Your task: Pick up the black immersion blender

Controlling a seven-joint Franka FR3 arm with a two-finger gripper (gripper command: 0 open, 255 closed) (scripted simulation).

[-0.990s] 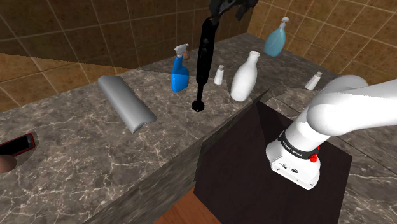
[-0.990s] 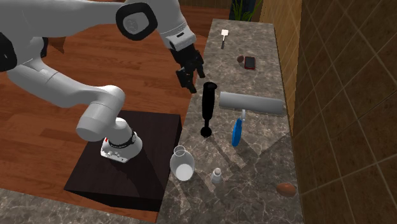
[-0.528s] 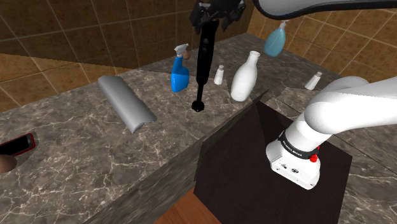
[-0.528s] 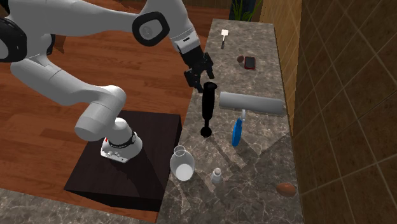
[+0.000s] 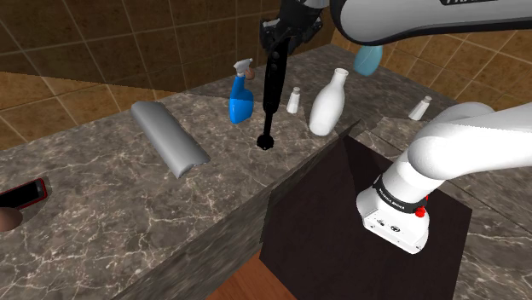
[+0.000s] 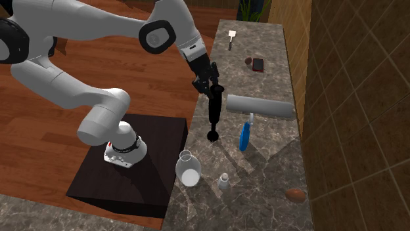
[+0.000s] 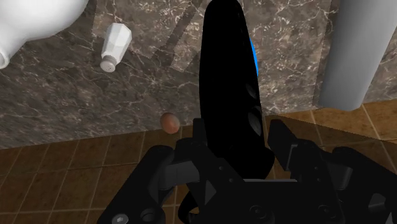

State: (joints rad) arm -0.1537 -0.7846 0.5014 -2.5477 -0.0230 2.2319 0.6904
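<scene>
On the counter (image 5: 128, 196), the black immersion blender (image 5: 272, 85) stands upright just beside the blue spray bottle (image 5: 241, 98). The gripper (image 5: 278, 39) has moved in over the blender's top end, so it looks lined up to grasp. Fingers (image 7: 284, 141) are spread, straddling the handle, not clamped.

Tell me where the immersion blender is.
In the shoulder view, the black immersion blender stands upright on the counter, just right of the blue spray bottle, the claw around its top.

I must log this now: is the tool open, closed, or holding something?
Tool: open, astride the black immersion blender, not clasping it.
</scene>
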